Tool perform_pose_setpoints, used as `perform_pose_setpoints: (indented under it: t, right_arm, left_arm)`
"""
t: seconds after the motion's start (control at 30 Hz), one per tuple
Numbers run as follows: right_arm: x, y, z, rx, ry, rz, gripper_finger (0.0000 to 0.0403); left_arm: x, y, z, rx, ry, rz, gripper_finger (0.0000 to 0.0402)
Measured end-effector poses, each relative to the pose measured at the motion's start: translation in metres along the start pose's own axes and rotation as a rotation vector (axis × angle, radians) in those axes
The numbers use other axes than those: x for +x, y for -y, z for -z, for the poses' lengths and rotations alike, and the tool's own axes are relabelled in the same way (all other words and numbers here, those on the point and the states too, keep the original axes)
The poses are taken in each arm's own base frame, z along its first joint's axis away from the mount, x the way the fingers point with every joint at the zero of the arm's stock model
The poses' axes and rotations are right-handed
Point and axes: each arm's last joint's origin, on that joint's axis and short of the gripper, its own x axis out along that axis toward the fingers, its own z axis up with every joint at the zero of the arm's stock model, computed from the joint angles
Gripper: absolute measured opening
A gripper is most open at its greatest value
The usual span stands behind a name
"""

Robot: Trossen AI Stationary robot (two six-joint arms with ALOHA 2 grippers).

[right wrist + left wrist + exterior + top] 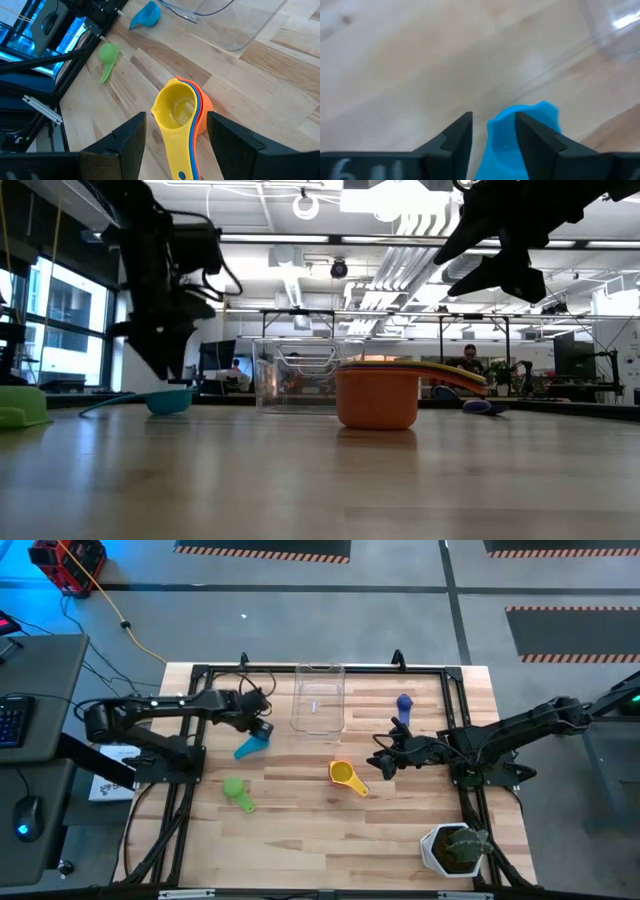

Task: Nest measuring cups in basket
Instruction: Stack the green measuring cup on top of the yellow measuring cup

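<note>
Light wooden slatted table (300, 840) in an open workshop. The clear rectangular plastic basket (318, 698) stands empty at the far centre. The left gripper (493, 131), jaws parted, straddles the light blue plastic measuring cup (251, 746), apparently releasing it. The right gripper (176, 131) hangs open to the right of the nested yellow-and-orange cups (346, 776) at table centre; green cup (237, 791) and purple-blue cup (404, 702) lie apart

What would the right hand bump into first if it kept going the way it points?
Most likely the nested yellow-and-orange cups: the right hand is open, its fingers framing them. Depth is unclear, though.
</note>
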Motion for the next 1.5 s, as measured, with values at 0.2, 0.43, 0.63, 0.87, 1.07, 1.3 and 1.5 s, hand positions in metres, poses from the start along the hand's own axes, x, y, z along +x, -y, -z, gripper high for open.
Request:
perform_pose_setpoints:
  t: [0.2,0.43,0.63,0.87,1.07,1.3,1.5]
  right_arm:
    - [0.0,0.0,0.0,0.0,0.0,0.0,0.02]
    - [0.0,0.0,0.0,-0.002,0.0,0.0,0.02]
    - [0.0,0.0,0.0,-0.002,0.0,0.001,0.02]
    - [0.0,0.001,0.0,-0.013,-0.003,0.005,0.02]
    - [0.0,0.001,0.001,-0.016,-0.006,0.011,0.02]
    - [0.0,0.001,0.001,-0.018,-0.007,0.012,0.02]
    - [0.0,0.001,0.001,-0.015,-0.007,0.012,0.02]
  left_arm:
    - [-0.045,0.004,-0.008,-0.033,0.101,0.177,0.018]
    - [-0.082,0.047,0.06,0.02,0.037,0.419,0.0195]
    - [-0.097,0.095,0.148,0.015,-0.085,0.546,0.0194]
    - [-0.098,0.116,0.195,0.182,-0.192,0.043,0.0193]
    - [-0.085,0.148,0.204,0.251,-0.139,0.044,0.0192]
    - [-0.054,0.154,0.213,0.278,-0.152,-0.088,0.0192]
    - [-0.039,0.156,0.218,0.304,-0.15,-0.161,0.0192]
